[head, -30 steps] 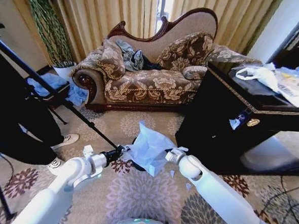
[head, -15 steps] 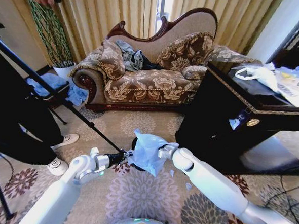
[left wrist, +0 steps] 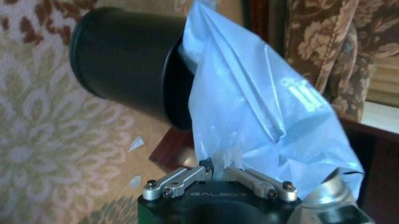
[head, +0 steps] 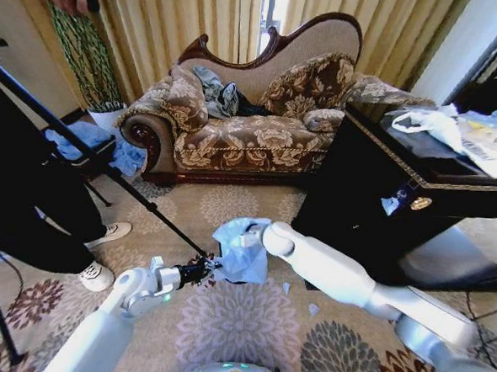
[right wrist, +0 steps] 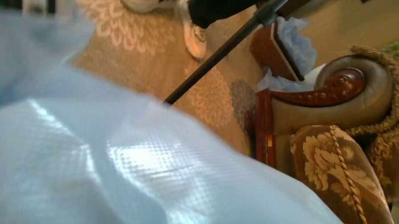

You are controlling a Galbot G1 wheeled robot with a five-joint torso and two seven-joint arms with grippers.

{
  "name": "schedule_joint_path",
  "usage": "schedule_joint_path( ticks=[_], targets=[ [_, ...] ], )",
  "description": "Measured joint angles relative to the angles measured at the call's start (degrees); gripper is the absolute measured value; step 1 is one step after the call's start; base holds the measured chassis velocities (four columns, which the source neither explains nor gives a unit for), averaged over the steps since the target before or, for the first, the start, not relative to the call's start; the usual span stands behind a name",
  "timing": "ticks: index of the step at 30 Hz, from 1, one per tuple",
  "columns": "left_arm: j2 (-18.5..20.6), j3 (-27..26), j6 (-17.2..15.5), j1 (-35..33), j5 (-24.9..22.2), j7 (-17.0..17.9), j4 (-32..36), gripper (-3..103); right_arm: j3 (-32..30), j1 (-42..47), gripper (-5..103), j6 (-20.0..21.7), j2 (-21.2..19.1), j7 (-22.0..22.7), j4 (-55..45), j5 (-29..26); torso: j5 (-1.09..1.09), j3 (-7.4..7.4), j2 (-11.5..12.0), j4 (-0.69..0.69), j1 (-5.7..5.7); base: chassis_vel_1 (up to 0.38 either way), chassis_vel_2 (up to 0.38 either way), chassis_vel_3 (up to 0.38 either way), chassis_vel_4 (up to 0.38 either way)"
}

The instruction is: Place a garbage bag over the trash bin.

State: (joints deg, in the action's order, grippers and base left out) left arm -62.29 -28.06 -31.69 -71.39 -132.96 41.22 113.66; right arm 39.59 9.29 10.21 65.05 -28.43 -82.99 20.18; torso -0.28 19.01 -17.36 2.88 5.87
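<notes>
Head view shows the garbage bag (head: 240, 250) bunched over the trash bin (left wrist: 124, 65) on the floral carpet (head: 240, 320) before the sofa (head: 244, 127), the left gripper (head: 207, 268) pinched together on its edge, the right gripper (head: 250, 234) buried in plastic, its fingers impossible to judge

My wrist camera's view. The pale blue garbage bag (right wrist: 124, 172) lies crinkled right against my lens, from nine o'clock through six. Beyond it is the flower-patterned carpet (right wrist: 149, 51), crossed by a dark tripod leg (right wrist: 218, 51) that runs from centre toward one o'clock. At three o'clock stands the sofa's carved scroll arm (right wrist: 339, 86); at five o'clock hangs its brocade cushion (right wrist: 330, 172). Bright blue cloth (right wrist: 299, 39) sits at two o'clock. A white shoe (right wrist: 196, 30) is at twelve o'clock.
</notes>
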Motion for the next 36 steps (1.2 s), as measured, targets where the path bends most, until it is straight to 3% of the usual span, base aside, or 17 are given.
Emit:
schedule_joint_path(
  ticks=[18, 36],
  targets=[
    [3.0, -2.8, -2.4, 2.2, -1.1, -2.7, -1.0, 0, 5.2, -5.6, 0, -5.1, 4.0, -5.4, 9.9, 6.7, 0.00, 0.00, 0.0, 0.01, 0.00, 0.000, 0.000, 0.000, 0.000],
    [2.0, -5.9, -3.1, 5.1, 0.7, -5.7, -4.4, 0, 9.3, -7.9, 0, -11.6, 10.1, -6.8, 22.4, 10.4, -0.01, 0.00, 0.0, 0.00, -0.01, 0.000, 0.000, 0.000, 0.000]
  ],
)
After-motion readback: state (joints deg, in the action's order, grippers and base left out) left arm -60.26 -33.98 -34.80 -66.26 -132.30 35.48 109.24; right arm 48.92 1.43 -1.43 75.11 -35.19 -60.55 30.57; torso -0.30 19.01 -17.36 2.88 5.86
